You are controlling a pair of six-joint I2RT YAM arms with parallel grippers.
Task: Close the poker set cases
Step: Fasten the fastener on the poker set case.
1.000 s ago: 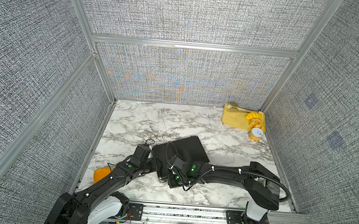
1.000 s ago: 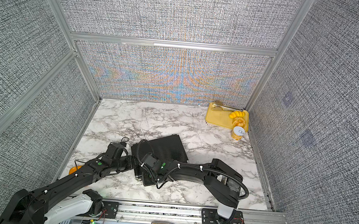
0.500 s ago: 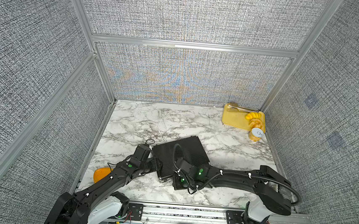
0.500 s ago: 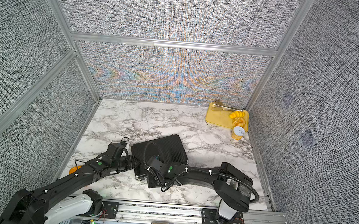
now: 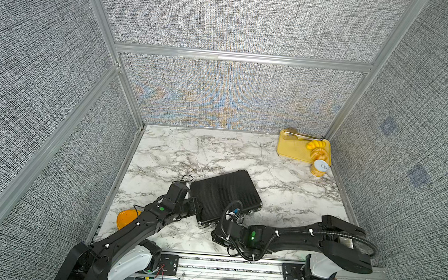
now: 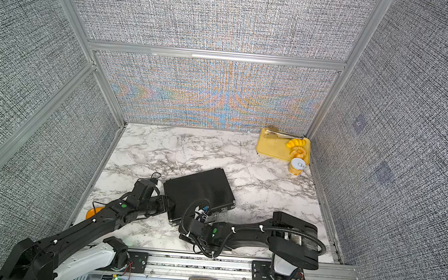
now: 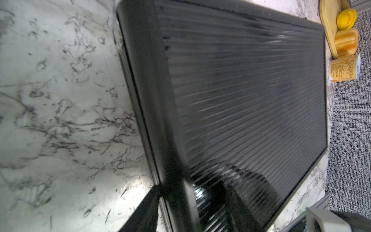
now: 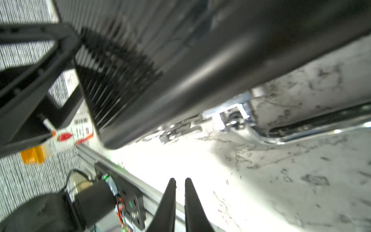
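At the lower left of both top views, an orange round thing [image 5: 126, 218] lies at the edge of the marble table [image 5: 189, 149], partly behind the left arm. Just right of it, the left gripper [image 5: 194, 209] meets the left-hand side of the poker set case [image 5: 225, 192]. The case lies flat and closed, ribbed lid up, in the lower middle of the frame and turned a little askew. In the left wrist view the left jaws stand half spread and pinch the case's edge. One finger [image 7: 239, 202] lies on the lid and the other [image 7: 144, 213] rests against the side wall at table level. Further right, the right gripper [image 8: 180, 180] hovers low over the marble in front of the case's near side, which carries a silver latch [image 8: 230, 113] and a handle [image 8: 297, 131]. Its jaws are pressed almost together on nothing, and the top views hide its tips under the wrist. At the upper right, a yellow tray [image 5: 289, 151] carries ridged yellow-orange pieces [image 5: 319, 153]. A yellow can [image 5: 319, 168] stands just beside the tray's lower corner.
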